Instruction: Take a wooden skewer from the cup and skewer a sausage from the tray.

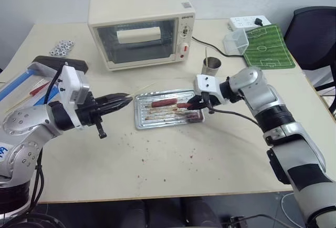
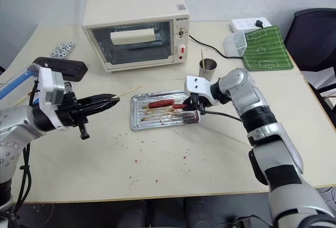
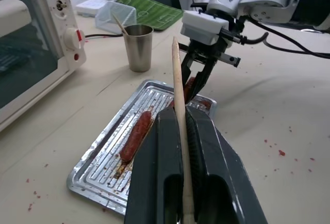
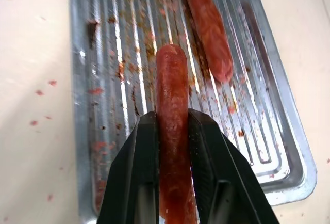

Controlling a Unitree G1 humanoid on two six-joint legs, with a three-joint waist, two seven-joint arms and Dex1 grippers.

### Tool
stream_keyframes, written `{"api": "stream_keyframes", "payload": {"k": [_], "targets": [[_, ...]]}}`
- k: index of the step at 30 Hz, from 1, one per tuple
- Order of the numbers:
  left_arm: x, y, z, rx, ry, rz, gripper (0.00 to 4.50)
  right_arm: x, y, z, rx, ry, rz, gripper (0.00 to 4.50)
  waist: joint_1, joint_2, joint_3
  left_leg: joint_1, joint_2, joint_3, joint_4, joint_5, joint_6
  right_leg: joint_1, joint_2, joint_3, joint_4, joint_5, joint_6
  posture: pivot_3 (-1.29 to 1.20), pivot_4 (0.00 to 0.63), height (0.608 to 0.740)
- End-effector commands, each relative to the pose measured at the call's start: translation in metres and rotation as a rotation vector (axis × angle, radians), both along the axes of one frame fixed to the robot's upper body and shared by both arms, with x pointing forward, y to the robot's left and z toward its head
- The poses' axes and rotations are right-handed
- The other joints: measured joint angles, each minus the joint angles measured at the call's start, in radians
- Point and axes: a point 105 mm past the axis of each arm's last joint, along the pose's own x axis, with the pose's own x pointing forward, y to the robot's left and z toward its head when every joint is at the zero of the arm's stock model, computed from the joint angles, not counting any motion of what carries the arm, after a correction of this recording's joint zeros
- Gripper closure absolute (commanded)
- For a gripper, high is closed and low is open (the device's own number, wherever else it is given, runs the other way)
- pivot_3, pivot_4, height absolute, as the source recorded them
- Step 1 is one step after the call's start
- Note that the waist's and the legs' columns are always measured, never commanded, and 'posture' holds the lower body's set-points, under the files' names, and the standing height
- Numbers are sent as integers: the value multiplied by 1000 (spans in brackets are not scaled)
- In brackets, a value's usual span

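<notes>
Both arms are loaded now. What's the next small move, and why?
Probably turn the sausage in the right gripper end-on to the wooden skewer. The left gripper holds it aimed that way, but its tip is short of the tray.

A reddish sausage point(image 4: 172, 131) hangs lengthwise above the stained ridged tray point(image 4: 87, 79); pale skewer point(image 3: 179, 115) points toward it.

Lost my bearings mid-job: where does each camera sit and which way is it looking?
Head eyes: forward and down over the table, both arms in view.
Left wrist: along the left gripper shut on the wooden skewer, facing the tray, cup and right gripper.
Right wrist: down along its fingers clamping the sausage.
Shared: tray, second sausage.
</notes>
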Motion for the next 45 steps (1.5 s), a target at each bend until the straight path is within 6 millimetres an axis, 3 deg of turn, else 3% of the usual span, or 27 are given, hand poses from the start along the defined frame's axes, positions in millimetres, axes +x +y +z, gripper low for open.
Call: {"api": "stream_keyframes", "payload": {"k": [1, 7, 22, 45], "targets": [[-7, 5, -5, 51, 39, -42, 4500, -14, -3, 37, 38, -101, 101, 3697, 0, 0, 0, 0, 0, 0, 0, 0, 0, 0, 0, 0, 0, 0, 0, 0, 150, 740], [-16, 9, -14, 131, 88, -112, 4500, -35, -6, 52, 28, -107, 171, 3697, 1, 0, 0, 0, 0, 0, -1, 0, 0, 0, 0, -1, 0, 0, 0, 0, 150, 740], [-11, -2, -2, 146, 38, -173, 4500, -67, 7, 63, 51, -85, 223, 3697, 4, 0, 0, 0, 0, 0, -1, -1, 2, 0, -1, -2, 0, 0, 0, 0, 150, 740], [-4, -22, -2, 161, -2, -235, 4500, -79, 23, 66, 101, -65, 248, 3697, 5, 0, 0, 0, 0, -1, 0, -1, 2, 0, -1, -2, 0, 0, 0, 0, 150, 740]]}}
